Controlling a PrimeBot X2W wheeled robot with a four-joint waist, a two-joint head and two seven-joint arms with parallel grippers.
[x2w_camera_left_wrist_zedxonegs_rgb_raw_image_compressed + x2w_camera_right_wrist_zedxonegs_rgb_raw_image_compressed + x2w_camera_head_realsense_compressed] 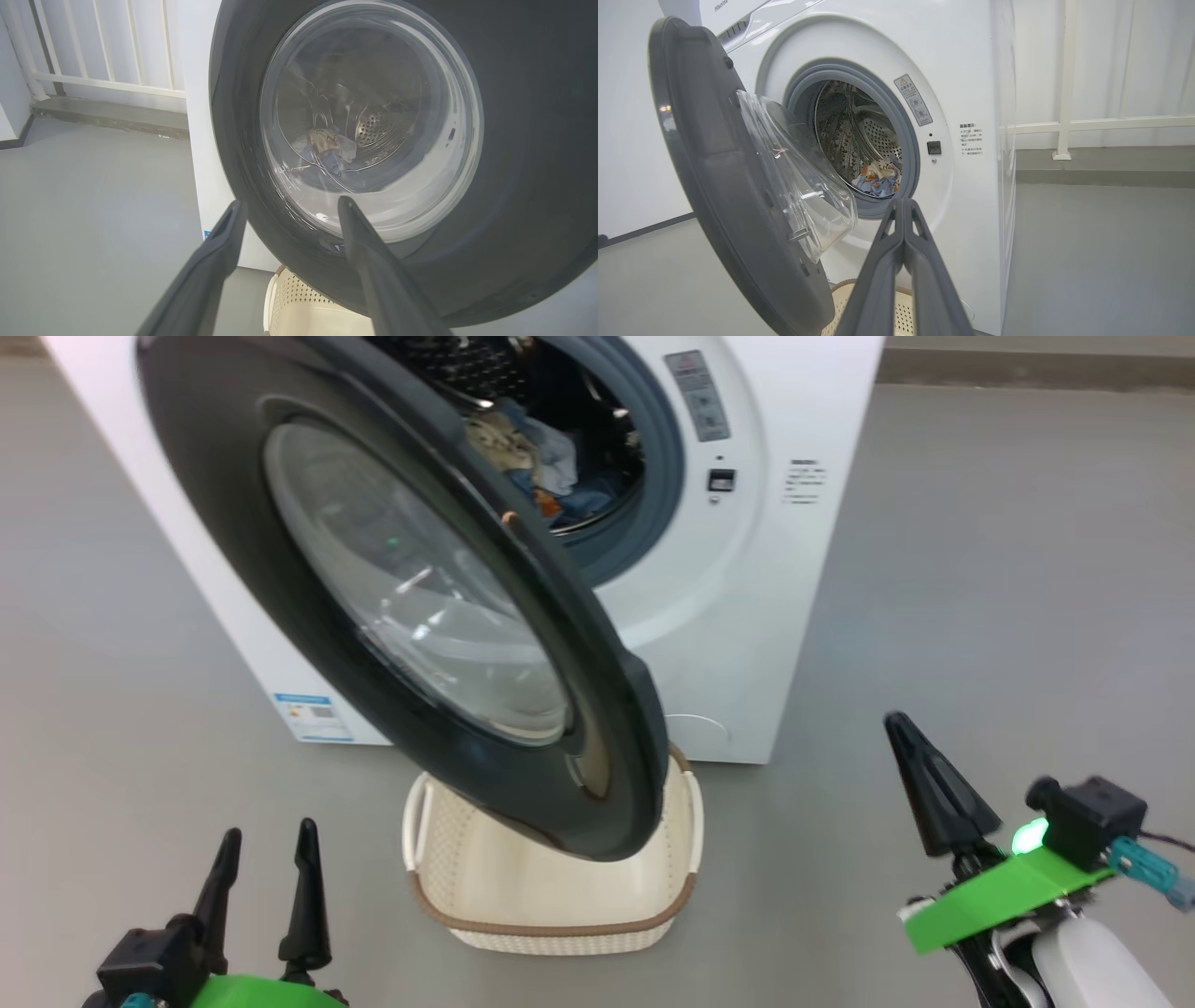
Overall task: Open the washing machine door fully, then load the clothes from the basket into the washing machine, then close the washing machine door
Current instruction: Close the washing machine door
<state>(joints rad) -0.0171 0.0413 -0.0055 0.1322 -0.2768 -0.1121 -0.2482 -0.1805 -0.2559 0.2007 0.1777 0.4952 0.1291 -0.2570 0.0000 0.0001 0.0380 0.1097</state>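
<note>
Grey floor (980,569) all around, with a white railing (1066,79) along the far wall. Starting at the near left: the left jaws are spread wide with nothing between them, and the two dark fingers (303,887) point up at the door, clear of it in the head view. In the left wrist view the fingers frame the lower part of the glass window.

Just past them is the small blue label (313,717) on the lower left corner of the washing machine (747,616). The washing machine door (392,579) hangs partway open, hinged on the left, with its glossy black outer face toward the camera and its free edge swung out to the near side. Its lower edge sits right over the basket (551,887), which stands on the floor just in front of the machine, so part of the basket is hidden.

Right of the door edge you can see into the steel drum (859,135), and the clothes (551,467) lie in a heap at the bottom of it, inside the grey rubber ring (910,154).

Over at the near right, the right jaws are pressed together, holding nothing, fingers (934,784) well apart from the machine. A green plate (1008,891) sits behind them.
</note>
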